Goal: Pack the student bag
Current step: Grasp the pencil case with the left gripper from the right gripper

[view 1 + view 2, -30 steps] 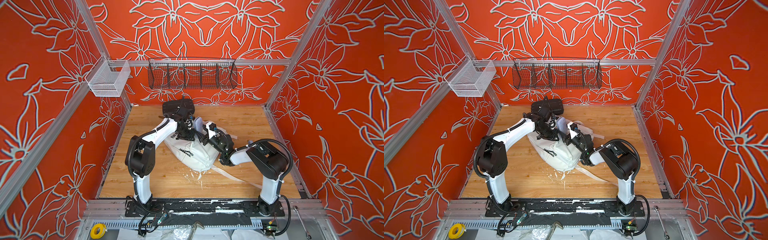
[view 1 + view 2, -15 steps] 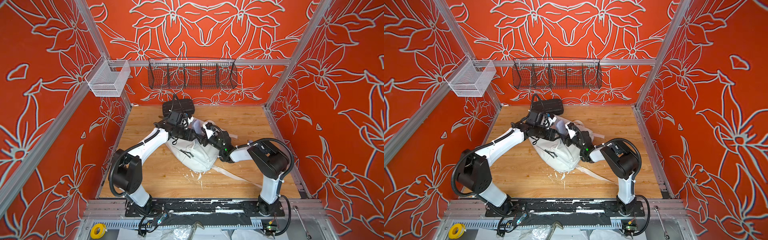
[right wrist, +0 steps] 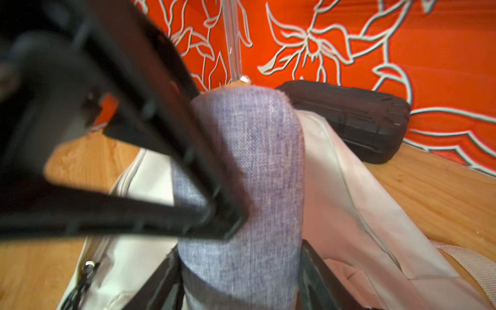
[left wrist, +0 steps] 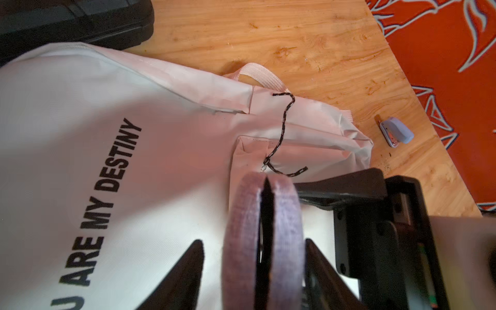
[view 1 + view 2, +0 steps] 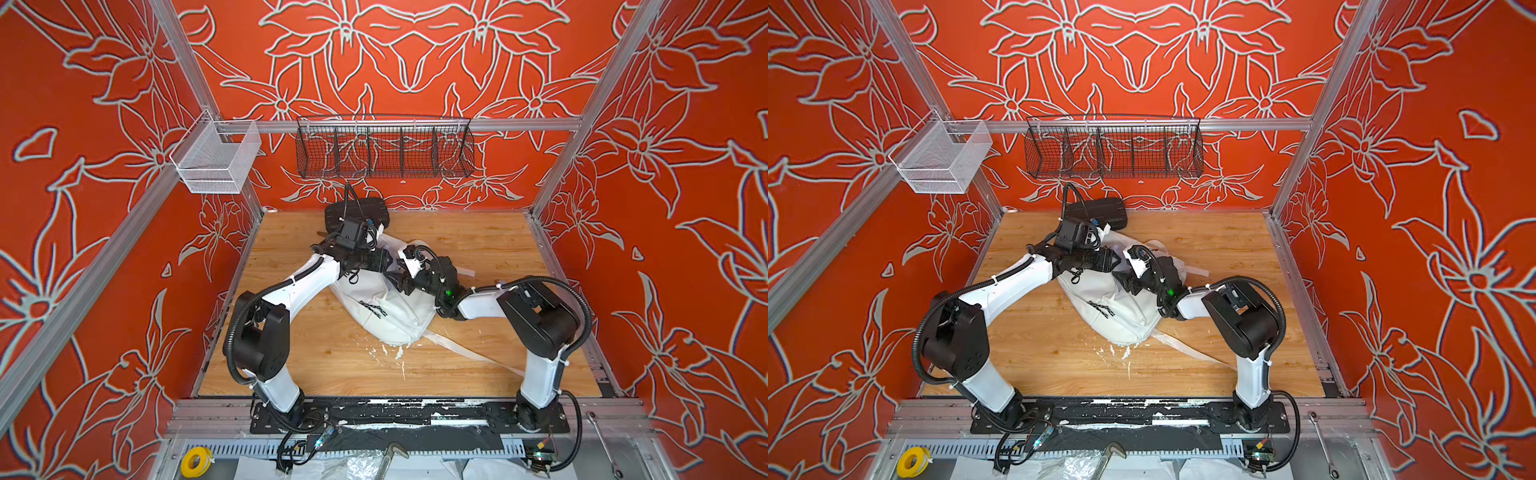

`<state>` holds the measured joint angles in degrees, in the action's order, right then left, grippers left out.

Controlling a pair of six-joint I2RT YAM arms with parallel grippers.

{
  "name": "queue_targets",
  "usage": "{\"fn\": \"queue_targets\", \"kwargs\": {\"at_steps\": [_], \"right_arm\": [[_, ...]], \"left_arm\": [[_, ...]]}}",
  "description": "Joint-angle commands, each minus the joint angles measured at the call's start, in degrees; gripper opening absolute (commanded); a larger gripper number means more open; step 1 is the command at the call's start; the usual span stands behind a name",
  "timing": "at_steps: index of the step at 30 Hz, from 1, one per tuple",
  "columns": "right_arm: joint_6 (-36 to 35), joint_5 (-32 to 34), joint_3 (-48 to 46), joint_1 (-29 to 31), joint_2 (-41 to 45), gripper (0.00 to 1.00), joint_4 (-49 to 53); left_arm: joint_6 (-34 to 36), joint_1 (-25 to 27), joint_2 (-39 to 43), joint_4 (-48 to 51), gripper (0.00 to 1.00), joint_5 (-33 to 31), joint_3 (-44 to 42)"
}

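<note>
The large white fabric student bag (image 5: 386, 316) printed "YOU ARE MY DESTINY" lies slumped on the wooden table (image 5: 478, 361), a little behind its middle, with both arms reaching over it. Above it is a grey-lilac woven fabric pouch (image 3: 249, 174). The right tool (image 3: 239, 271) pinches the pouch, with a jaw flush against each side. The left tool (image 4: 253, 255) stands spread around the same pouch, one finger against it and the other clear of it. It looks like a handover or a joint steadying (which of the two I cannot say). The pouch is not yet inside, and whether the bag's main opening is unzipped is hidden by the arms. A black ribbed hard case (image 5: 357, 210) rests just behind the bag at the back wall. A small pale-blue stapler (image 4: 396, 132) lies on the table near the bag. Packing seems at an early stage, with those items left to go in.
</note>
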<state>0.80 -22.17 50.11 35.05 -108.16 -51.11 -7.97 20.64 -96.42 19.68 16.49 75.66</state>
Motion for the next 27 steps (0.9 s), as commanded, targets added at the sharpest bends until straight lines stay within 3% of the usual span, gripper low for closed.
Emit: {"fn": "queue_targets", "kwargs": {"at_steps": [1, 9, 18, 24, 27], "right_arm": [[-7.3, -3.3, 2.3, 0.2, 3.0, 0.29, 6.5], [-14.8, -4.5, 7.4, 0.2, 3.1, 0.31, 15.0], [-19.4, -4.4, 11.0, 0.3, 2.7, 0.34, 19.5], [-23.3, -6.9, 11.5, 0.3, 3.1, 0.34, 23.1], [-26.2, -7.1, 11.7, 0.3, 3.4, 0.35, 25.8]], "left_arm": [[-0.6, -2.0, -1.6, 4.3, 0.54, 3.4, 3.7], [2.2, -4.6, -4.8, 13.9, 0.4, 11.7, 6.4], [4.5, -6.4, -6.1, 18.9, 0.53, 15.8, 7.7], [3.7, -7.1, -6.8, 18.3, 0.42, 17.6, 9.1], [2.5, -7.4, -7.1, 17.8, 0.52, 17.6, 10.0]]}}
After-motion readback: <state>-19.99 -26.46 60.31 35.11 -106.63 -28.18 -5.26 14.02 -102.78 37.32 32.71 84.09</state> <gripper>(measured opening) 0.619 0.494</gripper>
